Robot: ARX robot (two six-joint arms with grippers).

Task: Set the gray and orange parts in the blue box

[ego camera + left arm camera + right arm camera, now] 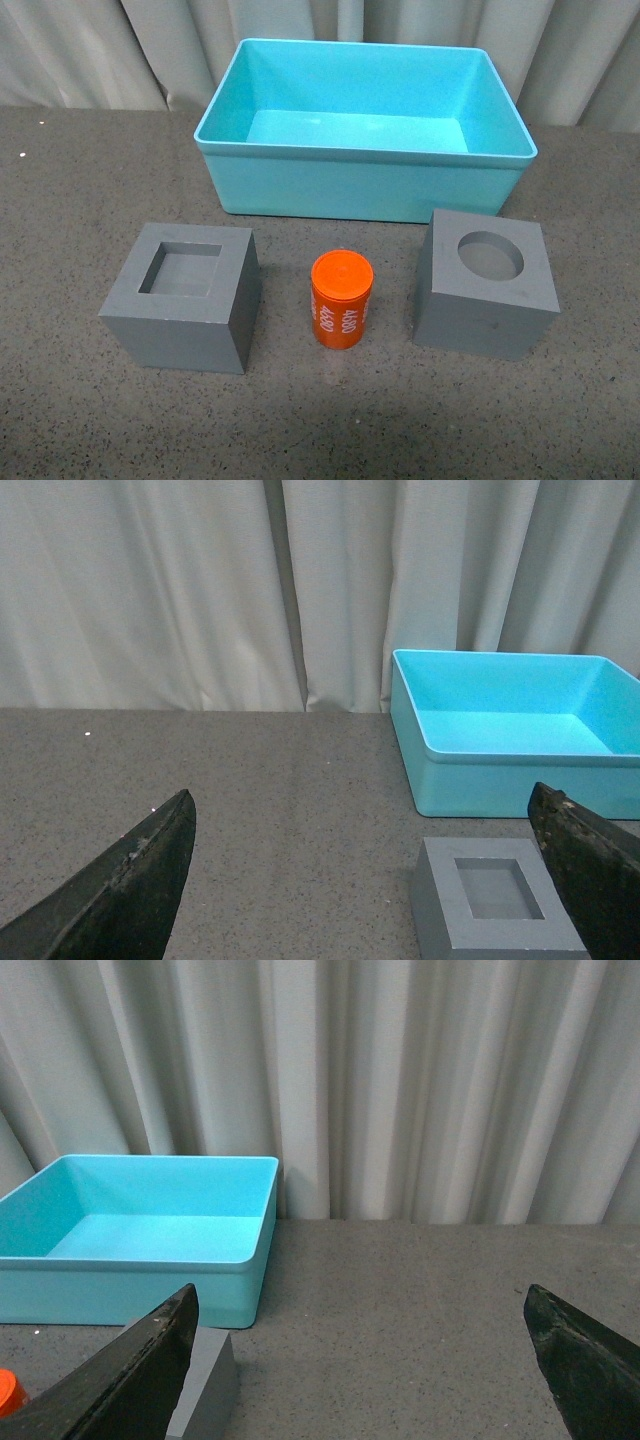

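Note:
In the front view the empty blue box [365,187] stands at the back of the dark table. In front of it lie a gray cube with a square recess [183,296] on the left, an orange cylinder with white digits [342,299] in the middle, and a gray cube with a round recess [487,283] on the right. Neither arm shows in the front view. My left gripper [365,825] is open over bare table, with the square-recess cube [497,902] just inside its one finger and the blue box [515,779] beyond. My right gripper [360,1320] is open; a gray cube [205,1388], a sliver of orange cylinder [8,1392] and the box [140,1287] lie to one side.
Pale pleated curtains [120,50] close off the back behind the table. Dark speckled tabletop [330,420] stretches in front of the three parts and to both sides of the box.

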